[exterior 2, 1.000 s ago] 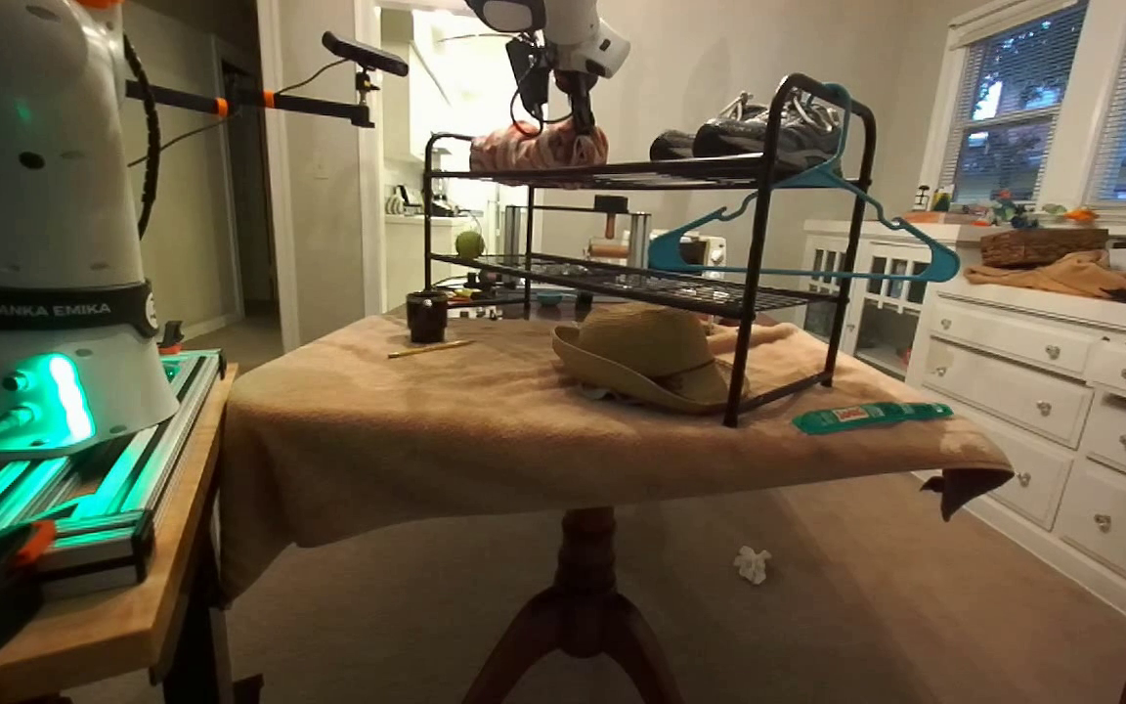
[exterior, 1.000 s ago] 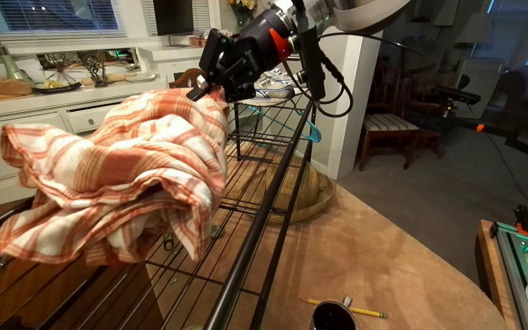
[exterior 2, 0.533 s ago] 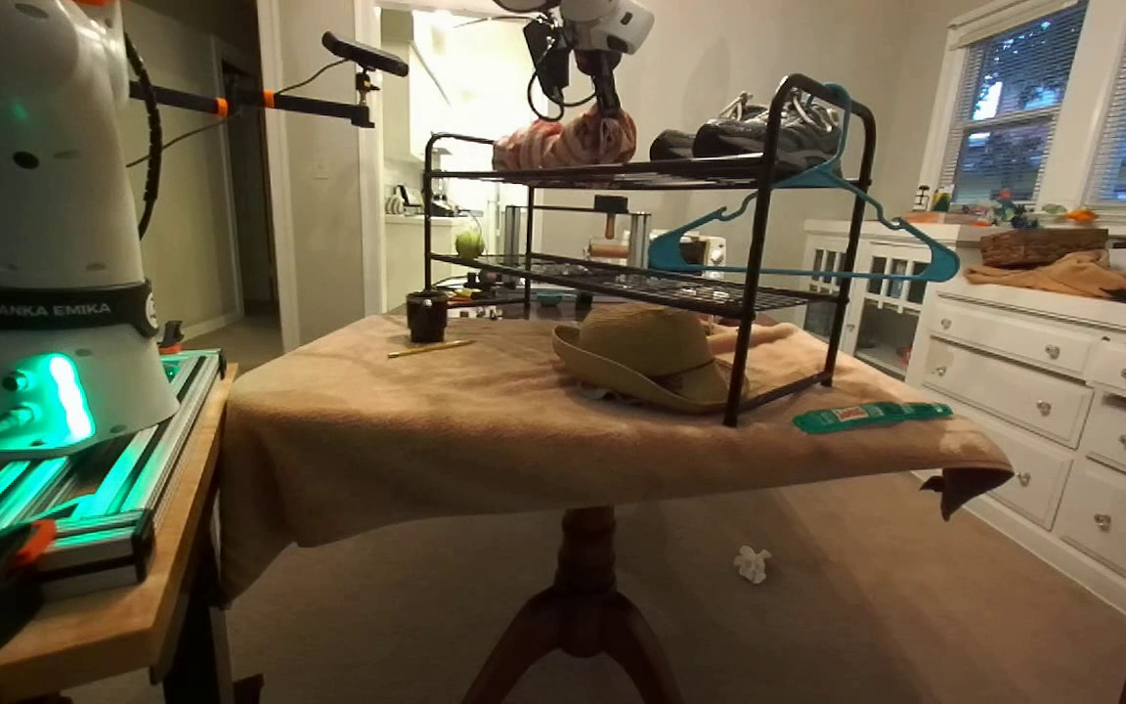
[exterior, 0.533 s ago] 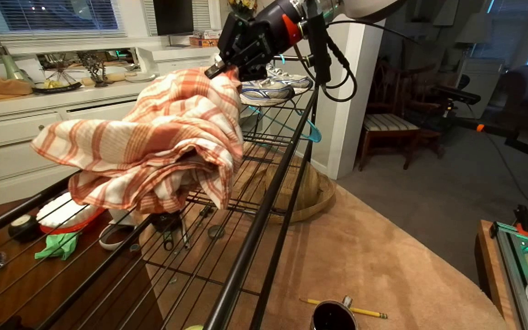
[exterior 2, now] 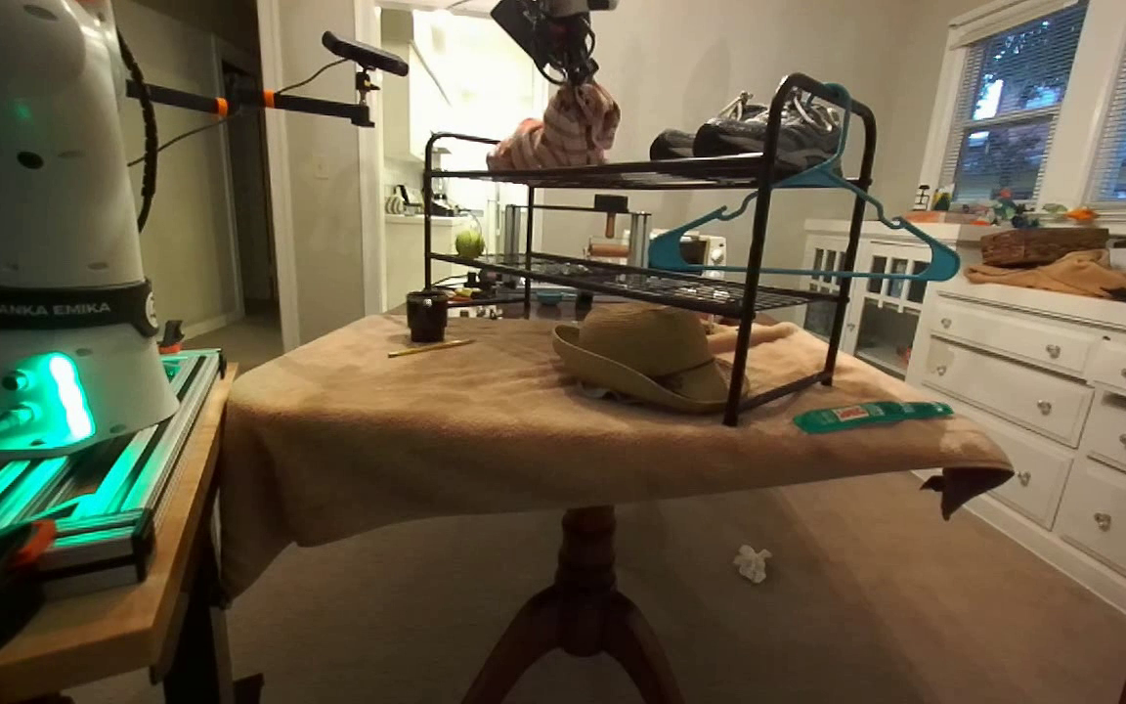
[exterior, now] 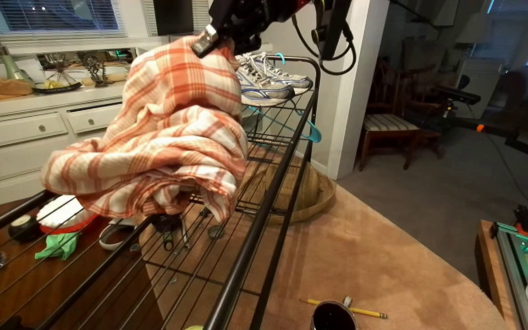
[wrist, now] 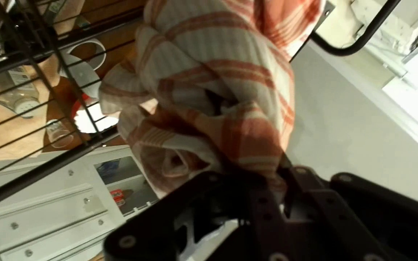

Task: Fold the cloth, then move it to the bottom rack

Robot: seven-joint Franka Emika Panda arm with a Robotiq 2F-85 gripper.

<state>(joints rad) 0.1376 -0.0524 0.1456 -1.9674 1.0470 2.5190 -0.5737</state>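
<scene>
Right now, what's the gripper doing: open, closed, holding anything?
Gripper: closed, holding the plaid cloth by a bunched upper part.

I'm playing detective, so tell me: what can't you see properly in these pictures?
Cloth: in the wrist view, outer folds hide the inner ones, and the top edge cuts it off.
Gripper: in an exterior view, the top edge cuts off its upper part.
Dark mug: in an exterior view, the bottom edge cuts it off, and its inside is too dark.
Green packet: in an exterior view, its writing is too small to read.
</scene>
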